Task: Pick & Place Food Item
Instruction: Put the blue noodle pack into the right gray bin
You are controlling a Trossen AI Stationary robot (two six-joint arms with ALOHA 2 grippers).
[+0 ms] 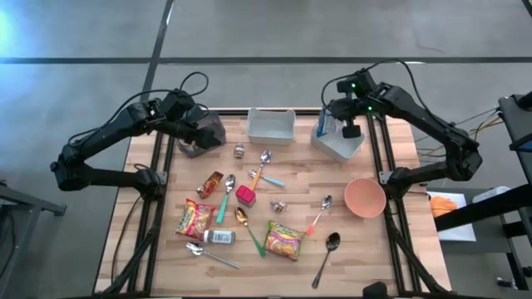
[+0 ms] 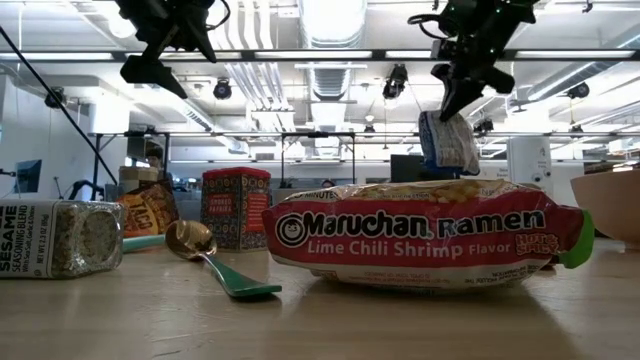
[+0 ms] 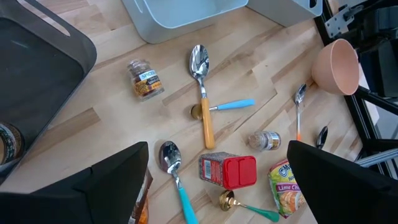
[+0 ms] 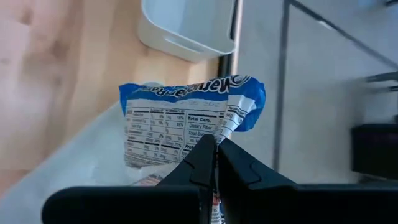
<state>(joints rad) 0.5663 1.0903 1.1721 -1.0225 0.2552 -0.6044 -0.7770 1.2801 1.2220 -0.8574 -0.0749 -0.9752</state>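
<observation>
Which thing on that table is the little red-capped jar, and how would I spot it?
Start at the wooden table and find the pink bowl near its right edge. Look left to the middle, among the spoons: the jar stands upright beside a teal-handled spoon. Its bright red cap sets it apart from the other small jars.

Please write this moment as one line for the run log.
right gripper: shut on blue-and-white snack packet, above white bin | left gripper: open, empty

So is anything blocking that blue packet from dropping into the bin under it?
Nothing visible. The right claw is shut on the blue packet, which hangs in the air directly above the open white bin, with only clear space between them.
</observation>
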